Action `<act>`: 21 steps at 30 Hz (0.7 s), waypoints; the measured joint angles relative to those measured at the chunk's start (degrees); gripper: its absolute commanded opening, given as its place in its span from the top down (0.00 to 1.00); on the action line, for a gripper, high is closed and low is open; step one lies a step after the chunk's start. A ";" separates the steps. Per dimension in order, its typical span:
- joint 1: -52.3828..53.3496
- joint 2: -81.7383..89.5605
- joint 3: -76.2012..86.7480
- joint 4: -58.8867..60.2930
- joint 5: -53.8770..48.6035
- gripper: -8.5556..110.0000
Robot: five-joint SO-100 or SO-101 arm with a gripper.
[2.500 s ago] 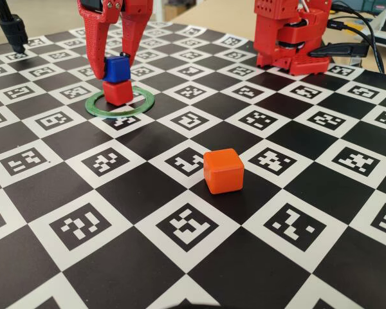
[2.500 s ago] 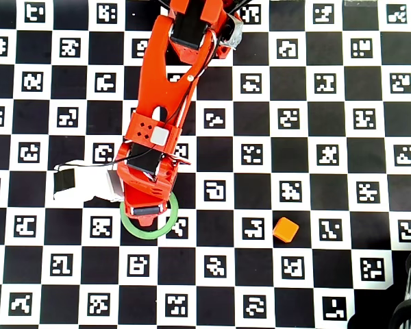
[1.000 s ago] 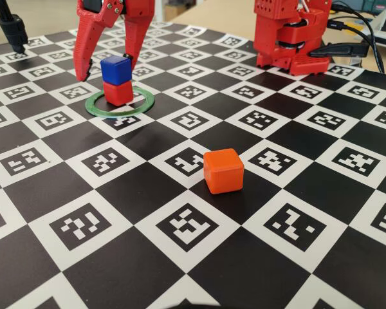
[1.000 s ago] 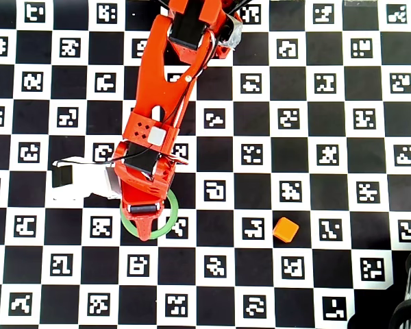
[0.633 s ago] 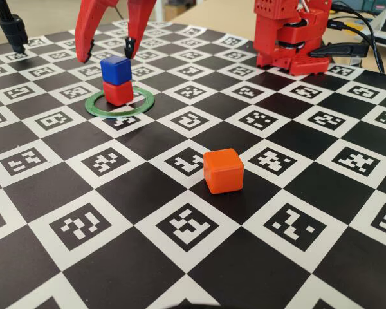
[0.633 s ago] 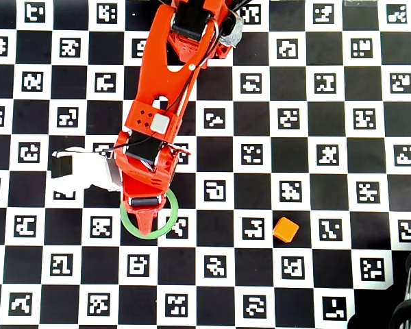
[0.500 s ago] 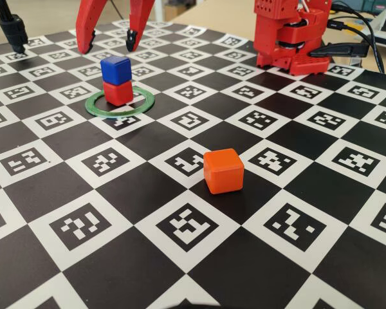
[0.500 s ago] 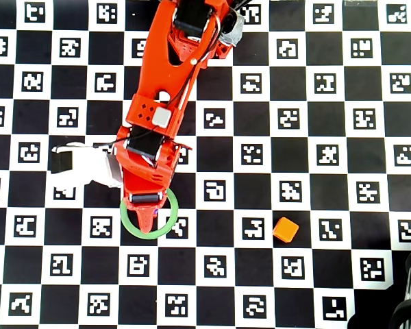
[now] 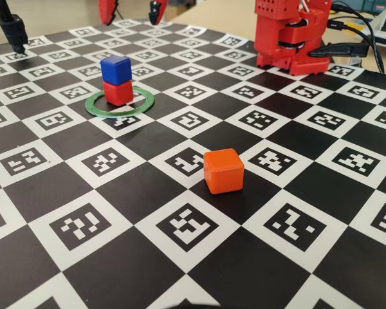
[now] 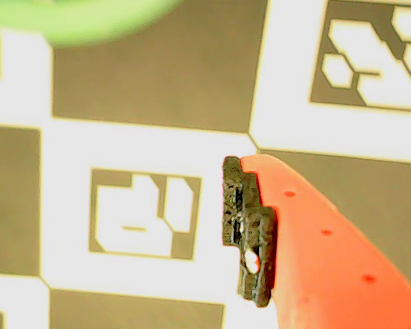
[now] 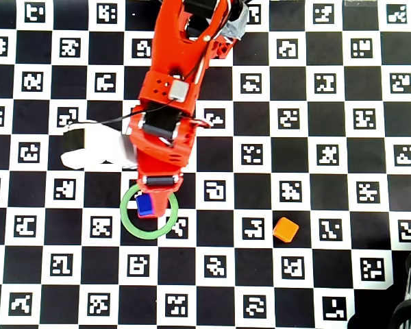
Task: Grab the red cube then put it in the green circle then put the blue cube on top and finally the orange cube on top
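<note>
The claw (image 9: 132, 11) is hanging high above the counter (image 9: 321, 161), with only its two red fingertips (image 9: 107, 13) showing at the top edge of the fixed view. Those tips are standing well apart with nothing between them, so the claw is spread and empty.

Below the claw, slightly nearer the camera in the fixed view, the blue cube (image 9: 116, 69) is sitting squarely on top of the red cube (image 9: 118, 92). The red cube is resting inside the green circle (image 9: 140, 105), which is lying flat on the checkered marker pattern. Neither cube is touching the claw.

In the overhead view the arm (image 11: 175, 82) is reaching down the picture from the top edge, and the blue cube (image 11: 145, 204) is showing just past the claw's end, inside the green circle (image 11: 168, 223); the red cube is hidden beneath it there.

The orange cube (image 9: 223, 170) is sitting alone on the counter, well apart from the claw and from the stack, closer to the camera and off to the right in the fixed view. In the overhead view the orange cube (image 11: 285, 229) is lying to the right of the ring.

In the wrist view one red finger with a dark pad (image 10: 246, 233) is hovering over the marker squares, and a blurred green edge (image 10: 82, 17) is crossing the upper left corner.
</note>
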 measured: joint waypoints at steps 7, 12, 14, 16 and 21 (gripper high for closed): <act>-6.59 0.00 -2.72 3.34 5.19 0.60; -13.36 -0.70 -8.44 7.12 12.04 0.60; -16.52 -2.90 -11.60 8.61 14.77 0.60; -19.51 -5.36 -14.50 10.11 18.28 0.60; -26.02 -11.69 -21.27 11.16 29.62 0.60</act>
